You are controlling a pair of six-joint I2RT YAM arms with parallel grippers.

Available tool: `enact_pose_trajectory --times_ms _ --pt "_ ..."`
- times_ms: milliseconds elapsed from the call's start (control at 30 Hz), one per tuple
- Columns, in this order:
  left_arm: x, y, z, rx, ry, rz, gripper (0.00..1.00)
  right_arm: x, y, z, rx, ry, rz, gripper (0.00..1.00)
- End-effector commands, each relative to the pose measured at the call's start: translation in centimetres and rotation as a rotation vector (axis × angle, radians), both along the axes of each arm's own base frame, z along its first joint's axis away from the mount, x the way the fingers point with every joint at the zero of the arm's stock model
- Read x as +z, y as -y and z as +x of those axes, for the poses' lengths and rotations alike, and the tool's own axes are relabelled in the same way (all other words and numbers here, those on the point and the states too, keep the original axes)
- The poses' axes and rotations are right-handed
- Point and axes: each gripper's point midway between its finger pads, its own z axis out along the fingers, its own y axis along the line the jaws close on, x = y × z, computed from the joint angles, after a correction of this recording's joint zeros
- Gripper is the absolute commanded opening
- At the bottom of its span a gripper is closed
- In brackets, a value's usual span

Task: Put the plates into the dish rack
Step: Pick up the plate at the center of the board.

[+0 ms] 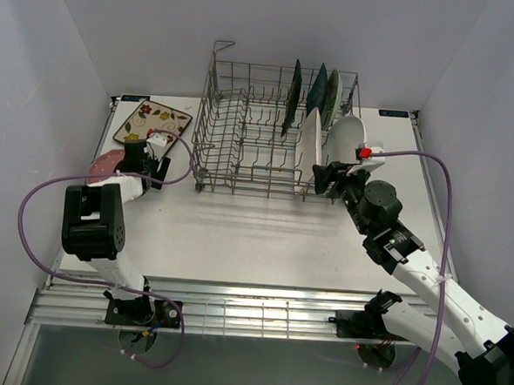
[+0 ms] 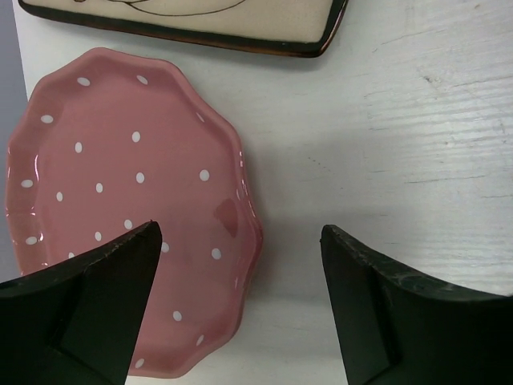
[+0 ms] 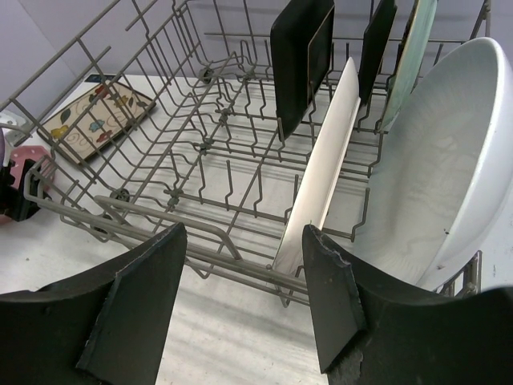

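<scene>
**Overhead view.** Both arms reach from the near edge of the table (image 1: 254,240). Only this view takes in the whole dish rack (image 1: 243,131), at the far centre, and both arms at once.

**Left wrist view.** The left gripper (image 2: 240,309) has its jaws wide apart and grips nothing. One finger (image 2: 88,309) hangs over the pink dotted plate (image 2: 128,192) and the other over bare table to its right. Whether either finger touches cannot be told. The plate lies flat by the table's left edge. The cream floral plate (image 2: 200,18) lies flat just beyond it, and both are outside the rack.

**Right wrist view.** The right gripper (image 3: 244,309) has its jaws apart and empty, at the rack's near right corner. Only this view shows the tines up close.

**Rack contents.** All five dishes stand on edge in the right end.
- Nearest is the white rectangular plate (image 3: 325,176).
- The white oval dish (image 3: 437,160) leans at its right.
- Farther back, left to right, stand the dark patterned plate (image 3: 300,56), the teal plate (image 3: 377,40) and the mint-green plate (image 3: 417,56).

**Writing.** Two small tags (image 1: 396,114) on the table's far edge are too small to read.
</scene>
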Motion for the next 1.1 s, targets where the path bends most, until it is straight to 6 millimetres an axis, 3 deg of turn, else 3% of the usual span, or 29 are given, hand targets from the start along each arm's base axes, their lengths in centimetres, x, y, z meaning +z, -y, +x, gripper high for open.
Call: enact_pose_trajectory --times_ms 0,167,633,867,1067 --pt "1.1 -1.1 0.9 0.004 0.026 0.024 0.90 1.6 -0.1 -0.3 0.009 0.050 0.044 0.66" --pt "0.2 -1.6 0.7 -0.001 0.002 0.025 0.85 1.6 -0.1 -0.3 0.010 0.050 0.043 0.66" --pt "-1.5 -0.3 -1.1 -0.197 -0.077 0.030 0.77 1.0 -0.5 0.1 0.016 0.034 0.031 0.66" --pt "-2.5 -1.3 -1.5 -0.189 -0.115 0.009 0.69 1.1 -0.5 0.0 0.016 0.035 0.032 0.66" --pt "-2.1 -1.7 -1.2 -0.186 -0.106 0.011 0.63 0.8 -0.5 0.0 0.018 0.030 0.033 0.66"
